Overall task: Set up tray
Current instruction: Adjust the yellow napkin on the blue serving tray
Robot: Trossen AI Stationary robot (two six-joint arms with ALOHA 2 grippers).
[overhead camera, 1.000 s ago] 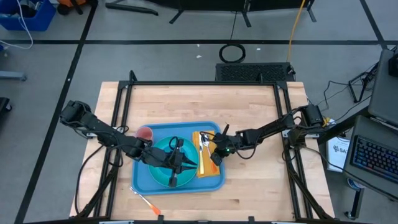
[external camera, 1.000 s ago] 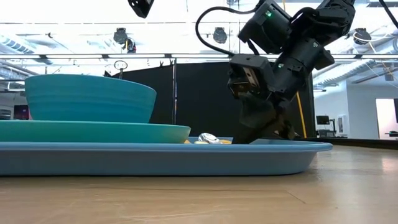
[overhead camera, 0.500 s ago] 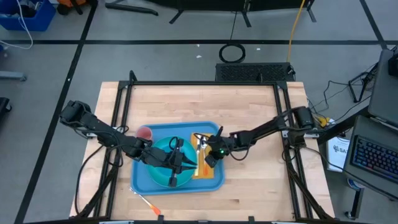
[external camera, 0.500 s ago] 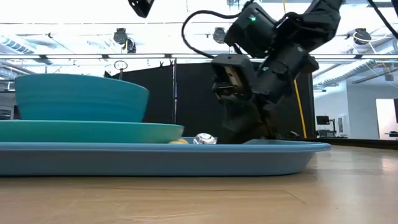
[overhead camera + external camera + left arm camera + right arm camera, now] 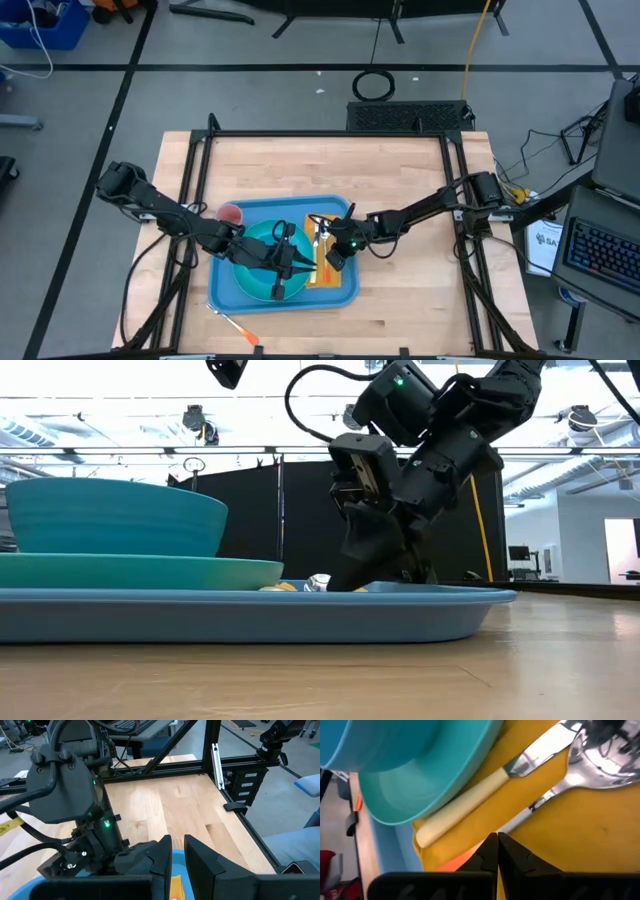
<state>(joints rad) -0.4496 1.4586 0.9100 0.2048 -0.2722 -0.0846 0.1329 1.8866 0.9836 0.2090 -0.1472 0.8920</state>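
Two hands (image 5: 285, 262) (image 5: 330, 260) over tray (image 5: 225, 290)

- On the table (image 5: 400, 180), toward its front edge: the tray (image 5: 345, 297).
- In the tray's left part: a plate (image 5: 243, 276), with a bowl (image 5: 258, 240) on it.
- Just beside the plate, on the right, in the tray: a napkin (image 5: 328, 279) — on it a knife (image 5: 465, 812) and a spoon (image 5: 600, 750), side by side.
- At the tray's far left corner: a cup (image 5: 232, 214).
- Off the tray, by its near left corner, on the table: a fork with an orange handle.
- Above the bowl: left gripper (image 5: 281, 262).
- Over the napkin, tips down on it: right gripper (image 5: 331, 260), pinched together.
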